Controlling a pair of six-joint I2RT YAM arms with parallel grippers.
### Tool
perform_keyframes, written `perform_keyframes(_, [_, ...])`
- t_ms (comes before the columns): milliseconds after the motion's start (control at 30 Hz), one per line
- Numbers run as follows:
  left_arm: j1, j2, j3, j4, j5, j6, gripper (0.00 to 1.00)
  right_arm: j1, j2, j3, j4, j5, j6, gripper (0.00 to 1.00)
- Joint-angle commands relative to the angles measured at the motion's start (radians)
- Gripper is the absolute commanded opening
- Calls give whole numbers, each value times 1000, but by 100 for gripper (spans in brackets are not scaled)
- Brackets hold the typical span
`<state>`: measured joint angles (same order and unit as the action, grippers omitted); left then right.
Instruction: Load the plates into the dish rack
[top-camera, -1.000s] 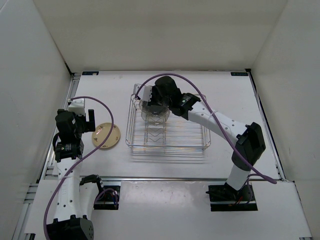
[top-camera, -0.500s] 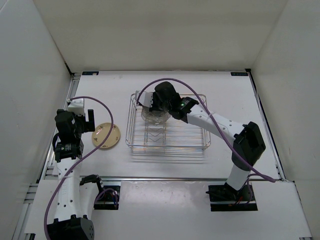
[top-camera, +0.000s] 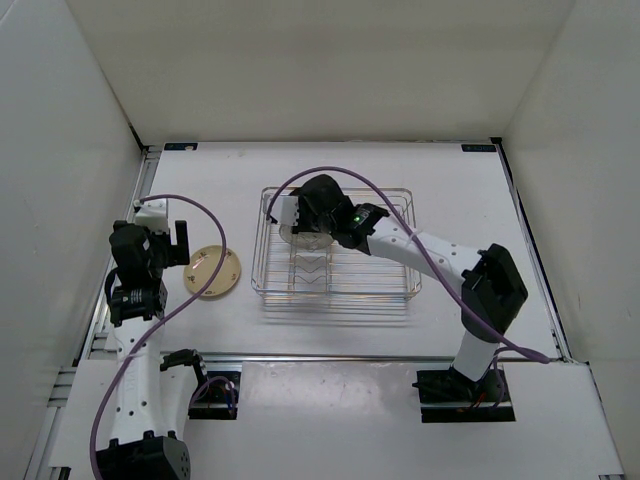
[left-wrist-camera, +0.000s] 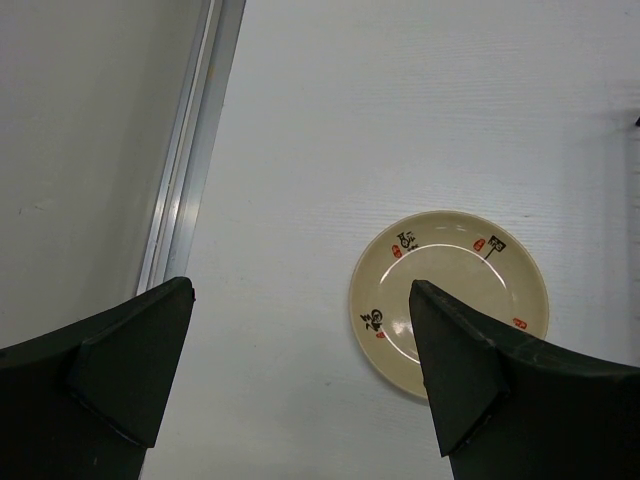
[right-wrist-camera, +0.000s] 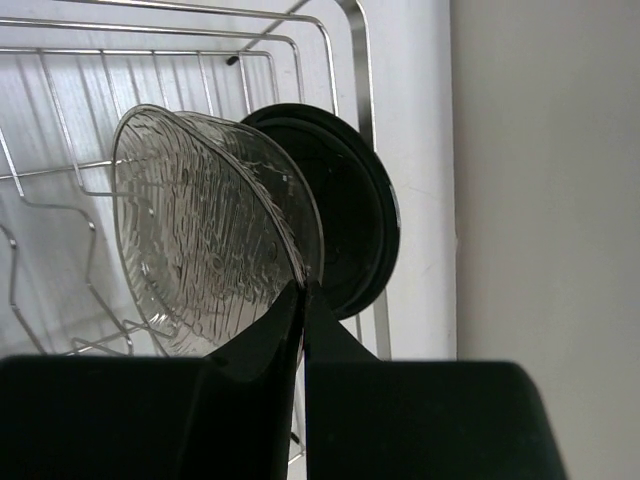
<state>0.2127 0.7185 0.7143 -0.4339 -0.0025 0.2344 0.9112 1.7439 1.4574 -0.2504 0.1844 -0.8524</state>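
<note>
Two plates stand on edge at the dish rack's (top-camera: 385, 290) far left end. A clear plate (right-wrist-camera: 210, 235), pinched by its rim in the clenched right fingers (right-wrist-camera: 265, 345), tilts face to face with the black plate (right-wrist-camera: 350, 220) behind it; whether they touch I cannot tell. Its disc is lined up with the rack's dividers (top-camera: 312, 262), so the next move looks like a short drop into the adjoining slot. Left of the rack, a cream plate (left-wrist-camera: 460, 265) lies flat on the surface (left-wrist-camera: 400, 100) beneath the released, wide-spread left fingers (left-wrist-camera: 130, 360).
</note>
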Motion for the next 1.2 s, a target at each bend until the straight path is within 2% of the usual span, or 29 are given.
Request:
perform_keyframes(0, [5,-25,-3,4,19,-10,100,24,3,-6,45,-5,39,0])
perform_keyframes(833, [5,-34,-12,4,19,-10,100,81,-24,-92,-4,4,119,0])
perform_keyframes(1167, [5,-34,-21,4,29,-10,100,81,-34,-111,-13,23,119,20])
